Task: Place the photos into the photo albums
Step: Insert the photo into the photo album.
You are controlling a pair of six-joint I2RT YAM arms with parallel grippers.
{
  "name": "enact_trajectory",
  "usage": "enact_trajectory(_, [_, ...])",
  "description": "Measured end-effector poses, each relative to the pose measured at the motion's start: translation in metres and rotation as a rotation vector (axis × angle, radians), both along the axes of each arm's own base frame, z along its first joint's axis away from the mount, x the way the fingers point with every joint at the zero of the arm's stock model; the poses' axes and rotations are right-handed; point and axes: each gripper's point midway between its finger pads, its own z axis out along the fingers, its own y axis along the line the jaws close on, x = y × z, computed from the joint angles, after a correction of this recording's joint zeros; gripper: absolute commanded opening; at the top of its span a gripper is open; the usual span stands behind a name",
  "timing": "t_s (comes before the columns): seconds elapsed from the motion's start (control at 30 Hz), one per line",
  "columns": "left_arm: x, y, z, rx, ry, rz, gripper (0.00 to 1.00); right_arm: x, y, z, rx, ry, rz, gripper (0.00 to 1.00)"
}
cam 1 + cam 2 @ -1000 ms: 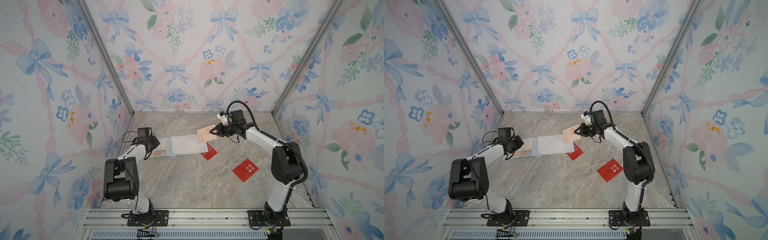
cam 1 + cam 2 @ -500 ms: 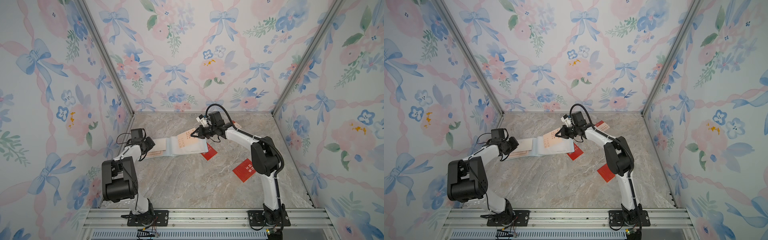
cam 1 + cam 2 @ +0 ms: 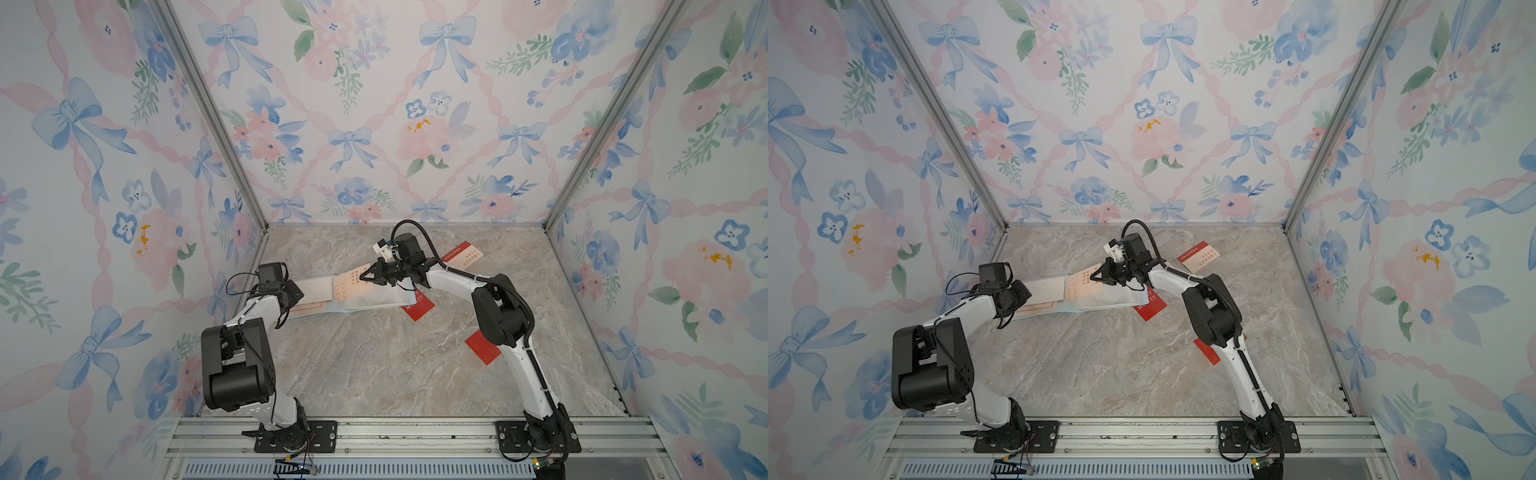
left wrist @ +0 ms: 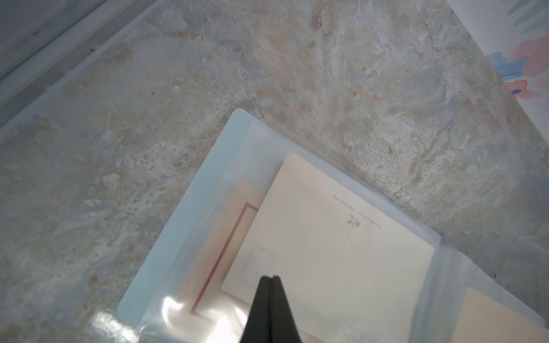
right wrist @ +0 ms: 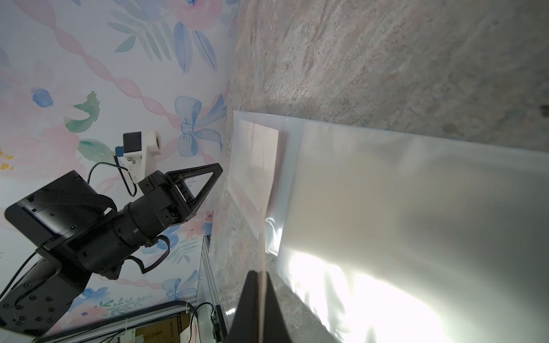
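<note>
Over the album [image 3: 376, 302], right gripper [image 3: 364, 277] pinches a cream card [image 3: 347, 286]. Left gripper [image 4: 269, 279], jaws together, is at the album's other end. Red card [image 3: 420, 308] pokes out beneath the right arm [image 3: 453, 279], second red card [image 3: 482, 350] by its elbow.

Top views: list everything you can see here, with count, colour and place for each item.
album: one, pale blue with clear sleeves, open on the table's left-middle.
sleeved cards: two, cream, one red-bordered, inside the album's left page.
held card: one, cream-pink, "GOOD LUCK", over the album.
red cards: two; one at the album's right end, the other nearer the front.
far card: one, cream with red strip, towards the back.
table: one, beige marble.
walls: three, floral.
arms: two, black-and-white, mounted in front.
left gripper: shut, at the album's left page.
right gripper: shut on the held card.
</note>
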Motion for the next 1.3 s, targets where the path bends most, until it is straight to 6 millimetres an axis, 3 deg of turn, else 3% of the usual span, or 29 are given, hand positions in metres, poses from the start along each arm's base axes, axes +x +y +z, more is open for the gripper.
enact_trajectory(0.3, [-0.016, 0.020, -0.016, 0.004, 0.016, 0.063, 0.05, 0.003, -0.005, -0.009, 0.004, 0.017, -0.029, 0.01])
enact_trajectory(0.53, [-0.019, 0.061, -0.010, 0.011, -0.039, 0.165, 0.07, 0.003, -0.007, -0.014, -0.007, 0.022, -0.031, 0.01])
enact_trajectory(0.7, [-0.019, 0.086, -0.024, -0.023, -0.033, 0.221, 0.07, 0.001, -0.011, -0.024, -0.053, 0.012, -0.031, 0.01])
enact_trajectory(0.87, [-0.016, 0.077, -0.041, -0.068, -0.005, 0.192, 0.08, 0.000, -0.014, -0.029, -0.074, 0.015, -0.029, 0.02])
enact_trajectory(1.3, [-0.005, 0.068, -0.042, -0.104, -0.051, 0.149, 0.08, 0.006, -0.008, -0.018, -0.052, -0.005, -0.030, 0.02])
